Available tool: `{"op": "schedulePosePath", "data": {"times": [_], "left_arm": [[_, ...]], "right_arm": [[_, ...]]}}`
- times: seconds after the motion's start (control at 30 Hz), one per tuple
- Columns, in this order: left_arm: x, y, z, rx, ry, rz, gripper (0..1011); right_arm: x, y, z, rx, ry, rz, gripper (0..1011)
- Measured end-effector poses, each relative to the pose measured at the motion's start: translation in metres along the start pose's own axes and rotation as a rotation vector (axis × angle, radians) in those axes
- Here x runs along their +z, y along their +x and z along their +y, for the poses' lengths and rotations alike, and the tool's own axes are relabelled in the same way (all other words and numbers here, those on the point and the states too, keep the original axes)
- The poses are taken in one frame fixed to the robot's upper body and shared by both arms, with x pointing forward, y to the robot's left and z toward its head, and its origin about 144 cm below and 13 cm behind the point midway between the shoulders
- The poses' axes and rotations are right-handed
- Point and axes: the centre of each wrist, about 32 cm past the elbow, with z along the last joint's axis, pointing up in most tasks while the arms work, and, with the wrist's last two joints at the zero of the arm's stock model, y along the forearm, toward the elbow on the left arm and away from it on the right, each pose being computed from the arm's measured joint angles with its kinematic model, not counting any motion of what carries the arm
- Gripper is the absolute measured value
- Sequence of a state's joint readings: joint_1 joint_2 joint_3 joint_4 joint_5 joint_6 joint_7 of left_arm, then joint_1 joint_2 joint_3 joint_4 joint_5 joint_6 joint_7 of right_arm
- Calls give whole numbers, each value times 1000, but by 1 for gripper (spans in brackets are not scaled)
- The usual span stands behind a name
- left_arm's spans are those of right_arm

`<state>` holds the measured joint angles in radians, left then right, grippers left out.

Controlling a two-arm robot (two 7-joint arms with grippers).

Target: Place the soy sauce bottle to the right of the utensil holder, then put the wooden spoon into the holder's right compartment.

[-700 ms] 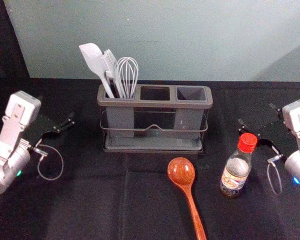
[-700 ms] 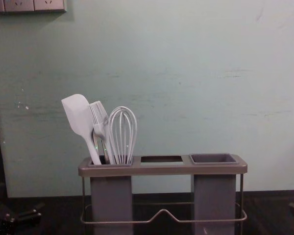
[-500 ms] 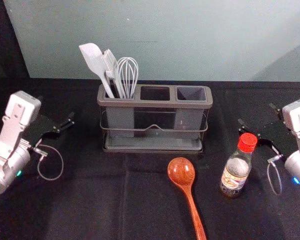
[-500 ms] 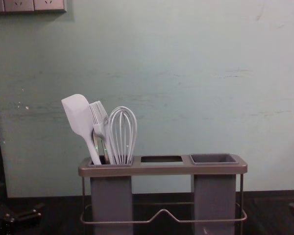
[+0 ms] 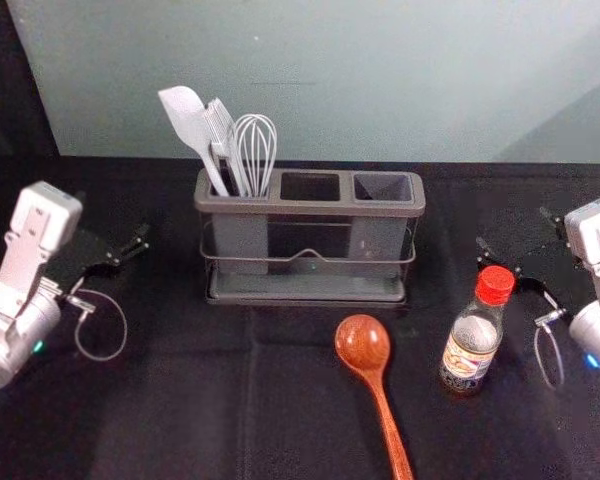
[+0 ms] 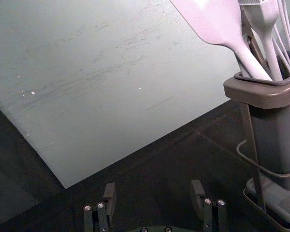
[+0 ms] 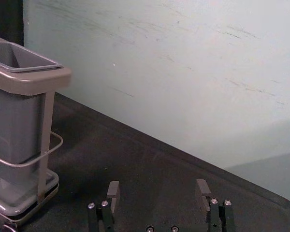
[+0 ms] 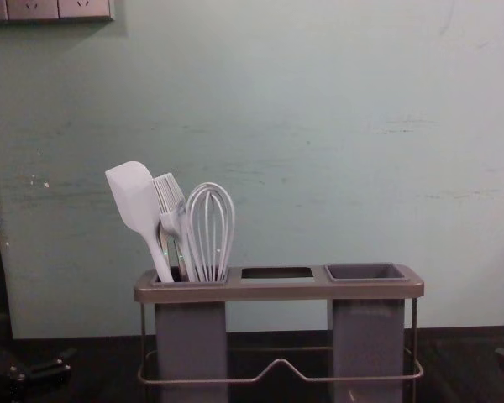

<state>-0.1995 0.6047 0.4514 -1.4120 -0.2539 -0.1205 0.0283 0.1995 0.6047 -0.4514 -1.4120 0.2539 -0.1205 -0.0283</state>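
Note:
The grey utensil holder (image 5: 310, 208) stands upright at the back centre, its middle and right compartments empty. In front of its right part lies the wooden spoon (image 5: 363, 343), bowl toward the holder, handle toward the near edge. The soy sauce bottle (image 5: 470, 350) with a red cap stands right of the spoon, nearer than the holder. My right gripper (image 5: 515, 228) is open beyond the bottle, right of the holder; the right wrist view has this gripper (image 7: 158, 186) with nothing between its fingers. Left of the holder is my left gripper (image 5: 112, 222), also open and empty in the left wrist view (image 6: 153, 186).
A white spatula (image 5: 187, 122), a brush (image 5: 220, 130) and a whisk (image 5: 256, 145) stand in the holder's left compartment. A pale wall (image 8: 319, 126) rises behind the black-covered table (image 5: 180, 400), with sockets (image 8: 59, 8) at its upper left.

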Motion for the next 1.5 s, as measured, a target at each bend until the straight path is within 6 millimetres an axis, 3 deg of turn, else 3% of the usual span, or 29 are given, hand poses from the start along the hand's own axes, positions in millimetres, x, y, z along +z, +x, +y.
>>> {"op": "schedulePosePath", "data": {"times": [0.9, 1.23, 1.5], "left_arm": [[0, 0, 0, 0, 0, 0, 1005], [0, 0, 0, 0, 0, 0, 1005], [0, 0, 0, 0, 0, 0, 1005]], "right_arm": [[1, 0, -2, 0, 3, -2, 1004], [2, 4, -33, 3, 22, 8, 1004], [6, 7, -69, 17, 49, 20, 1004]]}}
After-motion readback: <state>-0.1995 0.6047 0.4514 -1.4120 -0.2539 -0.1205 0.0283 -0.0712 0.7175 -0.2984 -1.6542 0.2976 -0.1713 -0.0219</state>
